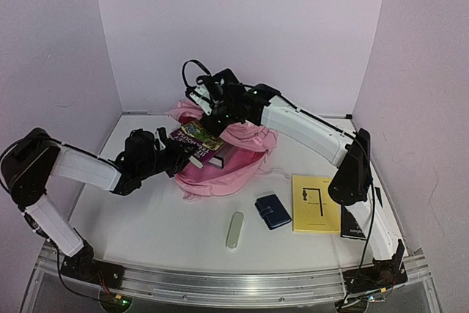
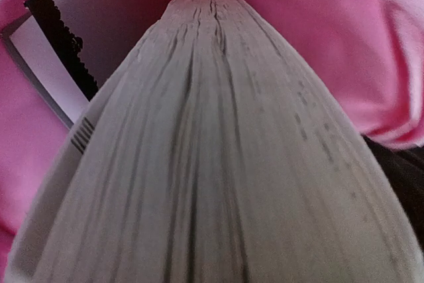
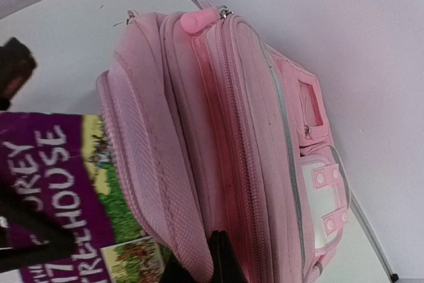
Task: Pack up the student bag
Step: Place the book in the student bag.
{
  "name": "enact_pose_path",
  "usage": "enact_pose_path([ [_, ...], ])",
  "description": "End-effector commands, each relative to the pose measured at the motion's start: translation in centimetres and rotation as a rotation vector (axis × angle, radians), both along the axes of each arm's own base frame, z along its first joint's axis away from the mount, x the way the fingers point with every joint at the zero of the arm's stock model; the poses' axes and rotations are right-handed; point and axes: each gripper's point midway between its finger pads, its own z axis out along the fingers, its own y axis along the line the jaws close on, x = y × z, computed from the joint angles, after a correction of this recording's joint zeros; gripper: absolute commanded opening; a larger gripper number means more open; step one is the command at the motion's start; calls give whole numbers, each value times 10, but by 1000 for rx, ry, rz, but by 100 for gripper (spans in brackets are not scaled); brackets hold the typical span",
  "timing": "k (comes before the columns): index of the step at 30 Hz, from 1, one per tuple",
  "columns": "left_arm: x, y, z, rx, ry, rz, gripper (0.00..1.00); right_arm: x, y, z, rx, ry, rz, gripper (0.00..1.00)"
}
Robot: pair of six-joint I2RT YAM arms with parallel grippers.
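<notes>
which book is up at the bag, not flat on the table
The purple-covered book, held by my left gripper, partway into the pink student bag. The yellow book lies flat on the table, away from it.

- A flat, matte white table top (image 1: 168,225) forms the ground.
- A plain pale lilac back wall (image 1: 242,27) rises from the table top's far edge.
- Matching side walls close in on the table top's left (image 1: 51,49) and right (image 1: 429,71).
- A ribbed aluminium rail (image 1: 234,284) lines the table top's near edge.
- The light is soft and even.
</notes>
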Motion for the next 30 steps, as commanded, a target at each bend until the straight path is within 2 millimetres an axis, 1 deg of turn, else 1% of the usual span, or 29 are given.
enact_pose_path([
  [1,39,-27,45,-144,-127,8,0,-25,11,118,266,-117,54,0],
  [4,53,-41,41,-158,-126,0,0,-26,12,116,265,-110,54,0],
  [6,61,-45,27,-138,-95,15,0,-26,12,115,263,-108,53,0],
  [7,63,-46,24,-137,-89,24,2,-26,12,115,263,-108,53,0],
  [8,65,-44,22,-140,-82,36,8,-25,12,115,261,-108,52,0],
  [9,65,-43,19,-139,-72,49,17,-26,11,114,258,-107,52,0],
  [11,64,-39,15,-122,-51,64,31,-25,11,112,253,-107,52,0],
  [15,52,-33,12,-74,-8,86,45,-25,10,110,241,-108,50,0],
  [16,48,-32,10,-62,3,89,47,-25,10,109,237,-109,51,0],
  [20,35,-21,12,-31,43,111,48,-25,9,107,225,-110,53,0],
  [21,32,-19,9,-12,64,115,48,-25,10,107,226,-110,55,0],
  [22,29,-19,9,-4,72,114,49,-25,10,106,225,-110,57,0],
  [24,25,-18,8,8,91,114,60,-25,10,106,224,-112,58,0],
  [25,23,-18,6,13,100,112,62,-25,10,105,221,-112,58,0],
  [27,19,-18,1,16,117,107,62,-25,10,105,219,-113,58,0],
  [30,15,-16,-8,3,154,115,58,-25,10,103,212,-112,59,0],
])
